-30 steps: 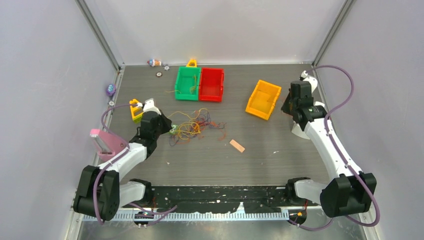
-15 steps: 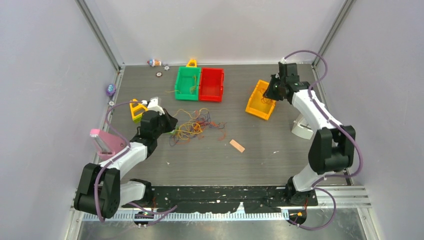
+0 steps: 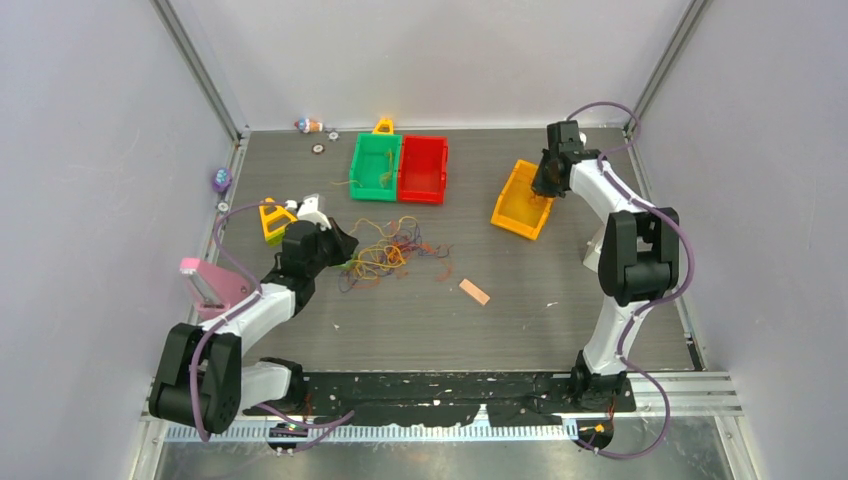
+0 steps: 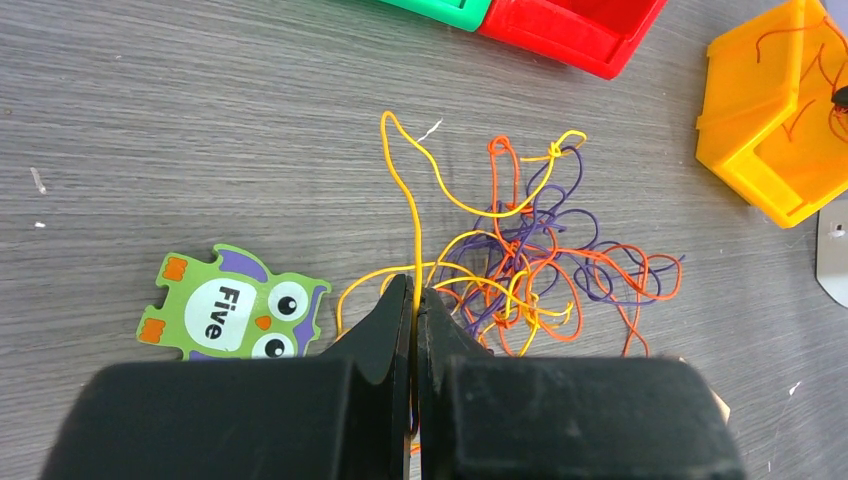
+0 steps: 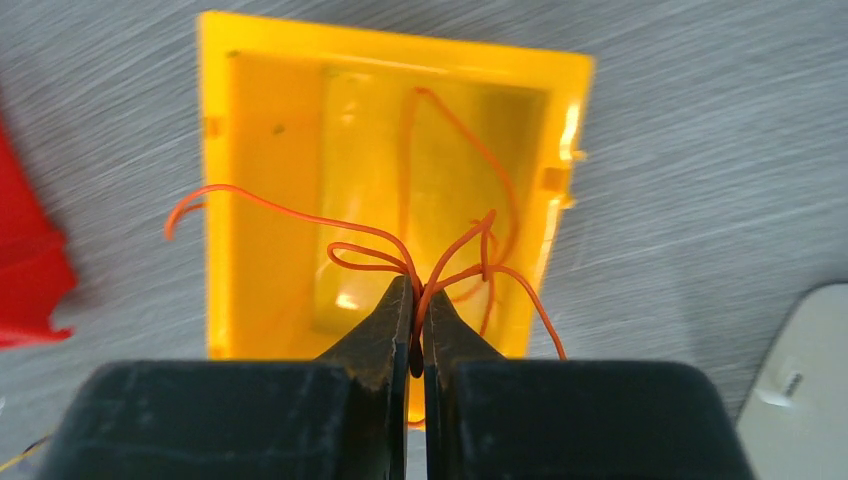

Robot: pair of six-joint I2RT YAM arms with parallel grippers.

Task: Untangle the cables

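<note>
A tangle of thin yellow, orange and purple cables [image 3: 390, 250] lies on the table's middle left; it also shows in the left wrist view [image 4: 530, 265]. My left gripper [image 4: 415, 290] is shut on a yellow cable [image 4: 412, 215] at the tangle's left edge; from above it sits by the heap [image 3: 340, 246]. My right gripper [image 5: 416, 290] is shut on a looped orange cable [image 5: 455, 250] and holds it over the yellow bin [image 5: 260, 120], far right from above [image 3: 545, 180]. Part of that cable hangs into that bin [image 3: 520, 200].
A green bin [image 3: 375, 165] and a red bin [image 3: 423, 168] stand at the back. A green owl card marked "Five" [image 4: 232, 308] lies left of the tangle. A small tan block [image 3: 474, 292] lies mid-table. A yellow triangle piece [image 3: 271, 217] and a pink object [image 3: 208, 284] sit at the left.
My right arm swung from the right side to above the yellow bin, carrying the orange cable. My left gripper shifted slightly right toward the tangle.
</note>
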